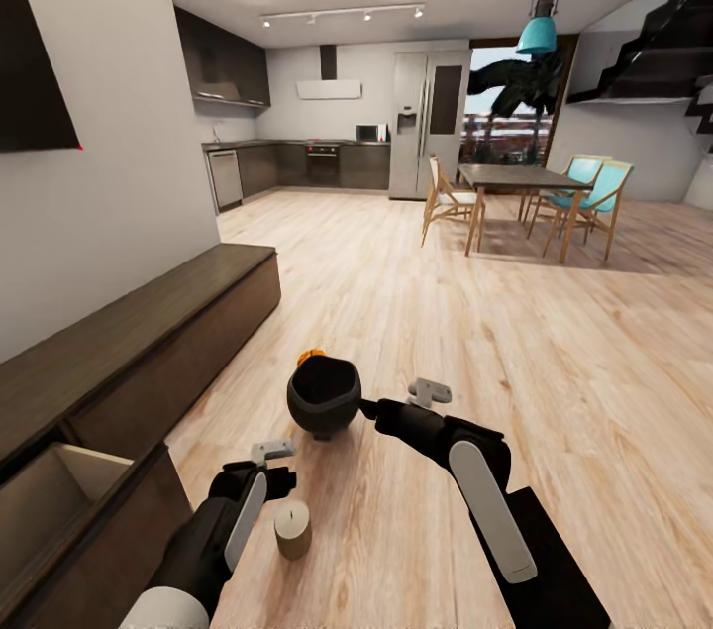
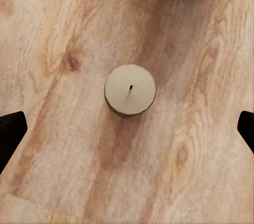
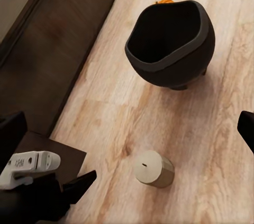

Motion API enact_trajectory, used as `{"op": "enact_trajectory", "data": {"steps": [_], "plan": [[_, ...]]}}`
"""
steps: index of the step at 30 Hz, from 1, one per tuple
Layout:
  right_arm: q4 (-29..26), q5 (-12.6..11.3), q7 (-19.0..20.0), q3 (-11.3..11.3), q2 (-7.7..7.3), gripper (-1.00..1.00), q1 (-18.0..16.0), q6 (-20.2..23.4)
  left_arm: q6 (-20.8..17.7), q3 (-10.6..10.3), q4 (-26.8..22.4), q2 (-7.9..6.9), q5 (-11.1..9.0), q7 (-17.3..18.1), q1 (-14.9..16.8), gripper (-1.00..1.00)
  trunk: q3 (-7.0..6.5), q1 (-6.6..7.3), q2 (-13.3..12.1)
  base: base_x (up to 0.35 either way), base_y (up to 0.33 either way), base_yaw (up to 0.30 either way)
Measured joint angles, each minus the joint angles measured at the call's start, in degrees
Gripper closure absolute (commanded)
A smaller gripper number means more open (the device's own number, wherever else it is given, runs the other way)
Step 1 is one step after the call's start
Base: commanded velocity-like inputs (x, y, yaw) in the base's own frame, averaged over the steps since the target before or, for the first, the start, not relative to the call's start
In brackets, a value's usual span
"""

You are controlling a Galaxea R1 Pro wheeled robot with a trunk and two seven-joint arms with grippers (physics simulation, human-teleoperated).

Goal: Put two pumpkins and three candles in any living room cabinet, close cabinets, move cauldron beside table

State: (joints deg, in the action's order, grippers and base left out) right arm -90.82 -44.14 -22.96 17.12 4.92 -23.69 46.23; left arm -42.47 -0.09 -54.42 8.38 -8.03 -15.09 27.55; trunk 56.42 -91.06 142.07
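The black cauldron [image 1: 324,396] stands on the wood floor, and a pumpkin [image 1: 311,354] peeks out orange just behind it. A short beige candle [image 1: 293,529] stands upright nearer to me. My left gripper [image 1: 269,482] hangs open above the candle [image 2: 130,91], its fingertips [image 2: 10,131] wide apart with nothing between them. My right gripper [image 1: 371,406] is open beside the cauldron's right side. In the right wrist view I see the cauldron [image 3: 172,44], the pumpkin [image 3: 165,1] and the candle [image 3: 153,168]. The dark-brown cabinet [image 1: 149,332] runs along the left wall with its near drawer [image 1: 59,490] pulled open.
A dining table [image 1: 520,178] with wooden and teal chairs stands at the back right. Behind it are the kitchen cupboards and a tall fridge [image 1: 426,124]. Stairs [image 1: 673,35] rise at the far right. Wide wood floor lies between me and the table.
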Motion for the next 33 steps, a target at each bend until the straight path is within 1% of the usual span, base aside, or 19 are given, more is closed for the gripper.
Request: {"op": "enact_trajectory", "data": {"steps": [3,15,17,18,20,23,24,26,27,28,30,33], "plan": [[0.0,0.0,0.0,0.0,0.06,-1.00,0.0,0.0,0.5,-0.1,1.3,0.04,0.0,0.0,0.4,-1.00,0.55,-0.63,1.1,0.000,0.000,0.000],[0.0,0.1,-0.1,-0.1,0.07,-1.00,0.0,-0.1,1.5,-0.2,2.6,0.06,0.1,0.1,0.5,-1.00,3.20,-0.94,1.3,0.000,0.000,0.000],[0.1,0.1,-0.1,-0.9,0.03,-1.00,0.0,-0.1,1.5,-0.3,2.6,0.06,0.1,0.1,0.5,-1.00,3.65,-1.00,1.3,0.000,0.000,0.000],[0.1,0.1,0.0,-2.0,-0.02,-1.00,0.0,-0.1,1.5,-0.3,2.7,0.06,0.1,0.1,0.5,-1.00,3.87,-1.02,1.3,0.000,0.000,0.000],[0.1,0.1,0.1,-5.4,-0.06,-1.00,0.0,0.1,1.6,-0.3,2.7,0.06,0.1,0.1,0.5,-1.00,4.31,-1.07,1.4,0.000,0.000,0.000],[0.1,-0.4,0.5,-12.6,-0.09,-1.00,0.5,0.4,1.6,-0.3,2.7,0.06,0.2,0.1,0.5,-1.00,4.98,-1.15,1.4,0.000,0.000,0.000],[0.2,-0.9,1.5,-16.0,-0.10,-1.00,1.0,0.5,1.6,-0.3,2.7,0.06,0.2,0.1,0.5,-1.00,5.20,-1.18,1.4,0.000,0.000,0.000],[0.4,-2.0,4.5,-20.3,-0.13,-1.00,1.9,0.5,1.6,-0.3,2.7,0.10,0.2,0.1,0.5,-1.00,5.64,-1.23,1.5,0.000,0.000,0.000],[0.5,-2.3,6.3,-22.1,-0.13,-1.00,2.3,0.5,1.6,-0.3,2.7,0.12,0.2,0.1,0.5,-1.00,5.87,-1.25,1.5,0.000,0.000,0.000],[0.5,-2.5,7.9,-23.5,-0.13,-1.00,2.6,0.6,1.6,-0.4,2.7,0.13,0.2,0.1,0.5,-1.00,6.09,-1.28,1.5,0.000,0.000,0.000],[0.7,-2.8,10.7,-25.5,-0.13,-1.00,2.9,0.7,1.6,-0.4,2.7,0.15,0.2,0.1,0.5,-1.00,6.53,-1.33,1.5,0.000,0.000,0.000],[0.9,-3.0,11.5,-26.1,-0.13,-1.00,3.0,0.8,1.6,-0.6,2.7,0.16,0.2,0.1,0.5,-1.00,7.20,-1.41,1.6,0.000,0.000,0.000]]}}
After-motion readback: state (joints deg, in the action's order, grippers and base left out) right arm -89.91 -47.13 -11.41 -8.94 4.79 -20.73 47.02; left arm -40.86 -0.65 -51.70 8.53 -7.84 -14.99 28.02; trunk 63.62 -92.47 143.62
